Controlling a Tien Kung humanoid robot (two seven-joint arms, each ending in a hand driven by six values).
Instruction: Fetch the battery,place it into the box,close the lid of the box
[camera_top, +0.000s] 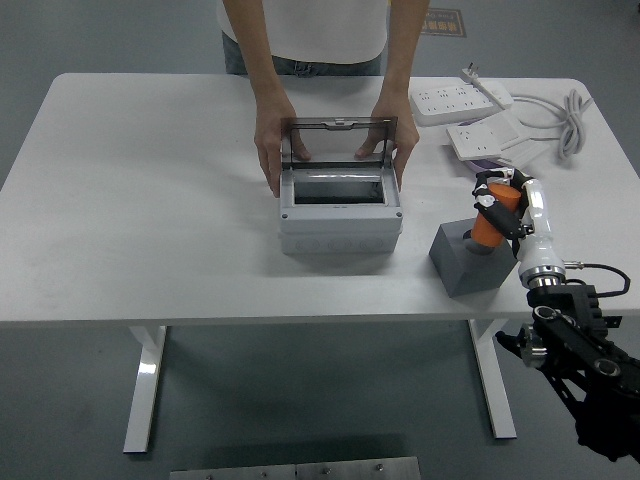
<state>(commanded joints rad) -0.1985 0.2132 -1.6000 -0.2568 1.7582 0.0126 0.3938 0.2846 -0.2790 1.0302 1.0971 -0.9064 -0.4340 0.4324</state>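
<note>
Right hand (497, 207) curled round orange battery (489, 227), lifted w/ lower end still at top of gray block (468, 262) near counter (150, 200) front edge. Gray box (340, 222) mid-counter, lid (338, 138) upright & open, inside dark, contents unclear. Person's hands (270, 150) steady box at both sides. Power strips (465, 100) at far right.

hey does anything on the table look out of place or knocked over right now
Nothing stands out. The box sits upright with its lid raised, steadied by a person's hands, and the right hand grips the orange battery over the grey holder.
</note>
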